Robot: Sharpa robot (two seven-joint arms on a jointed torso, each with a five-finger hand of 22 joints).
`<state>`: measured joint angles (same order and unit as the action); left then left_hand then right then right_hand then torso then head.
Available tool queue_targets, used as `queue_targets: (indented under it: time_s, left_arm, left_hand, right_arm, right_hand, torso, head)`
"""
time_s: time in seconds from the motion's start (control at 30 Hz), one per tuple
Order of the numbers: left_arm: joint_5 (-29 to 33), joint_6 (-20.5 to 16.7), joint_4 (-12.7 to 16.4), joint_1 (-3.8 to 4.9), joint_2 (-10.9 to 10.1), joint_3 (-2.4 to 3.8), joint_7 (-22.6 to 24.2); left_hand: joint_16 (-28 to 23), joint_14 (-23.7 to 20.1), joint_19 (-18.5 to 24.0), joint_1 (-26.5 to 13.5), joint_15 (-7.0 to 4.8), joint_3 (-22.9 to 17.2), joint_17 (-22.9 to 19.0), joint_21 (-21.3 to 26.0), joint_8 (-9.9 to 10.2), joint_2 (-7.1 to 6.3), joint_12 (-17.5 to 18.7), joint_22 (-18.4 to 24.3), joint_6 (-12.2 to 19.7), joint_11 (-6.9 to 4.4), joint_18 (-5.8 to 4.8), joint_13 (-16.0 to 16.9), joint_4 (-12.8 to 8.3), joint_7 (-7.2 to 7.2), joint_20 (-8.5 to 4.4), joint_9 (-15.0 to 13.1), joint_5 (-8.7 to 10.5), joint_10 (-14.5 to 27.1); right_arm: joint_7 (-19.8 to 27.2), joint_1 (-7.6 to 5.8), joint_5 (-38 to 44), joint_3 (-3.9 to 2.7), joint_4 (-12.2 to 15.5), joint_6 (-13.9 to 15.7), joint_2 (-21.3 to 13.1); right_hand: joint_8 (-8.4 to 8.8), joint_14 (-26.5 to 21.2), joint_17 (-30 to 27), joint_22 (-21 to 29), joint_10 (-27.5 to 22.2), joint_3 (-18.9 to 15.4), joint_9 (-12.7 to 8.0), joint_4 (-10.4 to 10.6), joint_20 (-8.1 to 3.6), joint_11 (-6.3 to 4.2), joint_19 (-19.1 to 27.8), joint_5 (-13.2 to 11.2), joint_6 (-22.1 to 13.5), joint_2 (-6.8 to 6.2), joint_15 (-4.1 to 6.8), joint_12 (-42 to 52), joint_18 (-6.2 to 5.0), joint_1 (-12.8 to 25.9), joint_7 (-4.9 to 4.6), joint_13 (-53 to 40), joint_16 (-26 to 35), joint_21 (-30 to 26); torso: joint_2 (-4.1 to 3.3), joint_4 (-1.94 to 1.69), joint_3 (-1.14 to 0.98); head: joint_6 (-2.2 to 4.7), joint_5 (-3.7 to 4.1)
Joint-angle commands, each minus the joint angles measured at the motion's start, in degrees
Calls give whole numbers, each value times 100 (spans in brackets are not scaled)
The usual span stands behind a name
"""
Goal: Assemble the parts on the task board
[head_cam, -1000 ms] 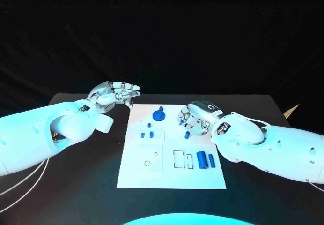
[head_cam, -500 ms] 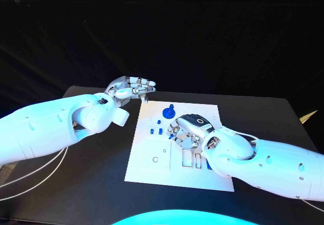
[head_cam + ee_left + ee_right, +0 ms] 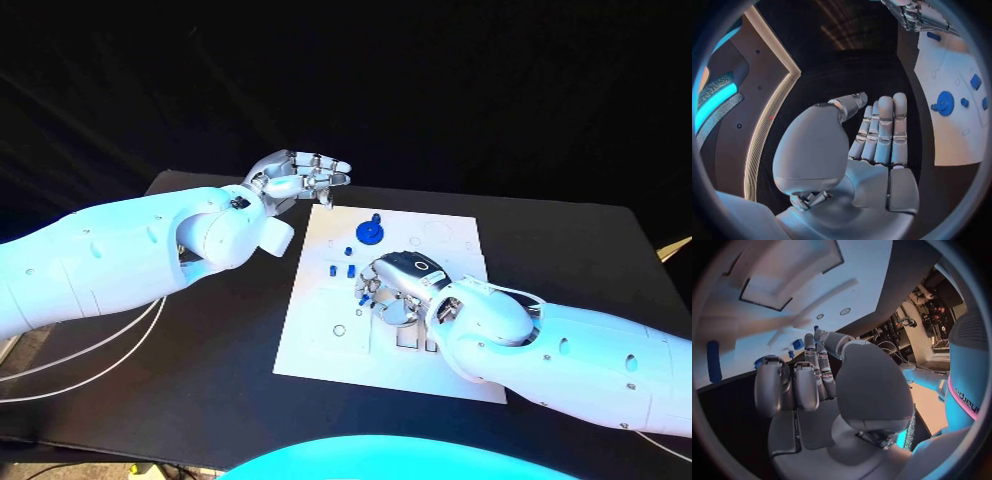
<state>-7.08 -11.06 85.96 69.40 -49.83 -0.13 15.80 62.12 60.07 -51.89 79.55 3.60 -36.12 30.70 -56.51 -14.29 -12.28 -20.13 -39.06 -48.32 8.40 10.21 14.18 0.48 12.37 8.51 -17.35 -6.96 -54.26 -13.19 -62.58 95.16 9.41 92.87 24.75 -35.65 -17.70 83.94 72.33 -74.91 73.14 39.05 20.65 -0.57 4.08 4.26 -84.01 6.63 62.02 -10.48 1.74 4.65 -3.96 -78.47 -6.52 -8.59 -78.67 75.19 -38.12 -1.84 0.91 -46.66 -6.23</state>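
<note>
The robot's right hand [image 3: 395,292] hovered low over the middle of the flat white rectangular task board [image 3: 450,233] on the black table [image 3: 577,250], its silver fingers curled inward toward the small blue parts standing there. The right wrist view showed a blue piece [image 3: 761,360] at the tip of a curled finger, but whether the hand gripped it or merely touched it could not be told. Judging by its position, the hand was placed to work a part near the board's centre, beside the small blue pegs [image 3: 343,270] just to its left.

The left hand [image 3: 300,180] was held clear, just beyond the board's far left corner, fingers side by side and lightly bent, with nothing in them; it seemed parked there to keep out of the working hand's way.

A round blue wheel-shaped part [image 3: 371,233] sat near the board's far edge, apart from both hands. Blue cylinders in the board's near right area were largely hidden beneath the right arm.
</note>
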Motion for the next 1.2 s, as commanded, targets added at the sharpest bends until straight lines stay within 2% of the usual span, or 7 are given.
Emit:
queue_targets:
  time_s: [0.03,0.53,1.2]
  left_arm:
    - [49,-8,-1,7,20,5,78]
    - [49,34,-20,7,34,5,33]
    - [49,75,-20,7,30,5,-8]
  left_hand:
    - [-23,-39,24,15,8,43,-5,20,35,32,-21,10,39,-3,36,1,7,8,35,8,-22,27]
    - [-22,-42,26,9,10,48,-7,23,32,33,-27,12,41,-2,37,2,11,8,38,9,-21,34]
    - [-21,-46,28,4,12,53,-9,28,30,33,-31,15,47,0,37,2,14,9,41,11,-21,46]
  right_arm:
    - [8,20,121,2,9,-172,27]
    - [-3,45,164,5,66,-261,26]
    - [-85,49,272,13,-33,-480,65]
  right_hand:
    - [-20,316,-5,-663,200,-4,7,-30,-23,-171,-229,24,10,28,27,9,84,10,-10,-6,28,-20]
    - [-19,315,-3,-666,200,-1,10,-36,-24,-169,-230,24,7,30,26,4,85,17,-13,-6,26,-16]
    - [-18,313,-13,-664,200,0,13,-40,-25,-167,-228,22,5,31,26,0,84,26,-16,-5,31,-21]
  torso:
    - [0,1,-7]
    - [1,0,-3]
    - [1,1,0]
  head:
    - [-35,-33]
    - [-69,-57]
    - [-105,-71]
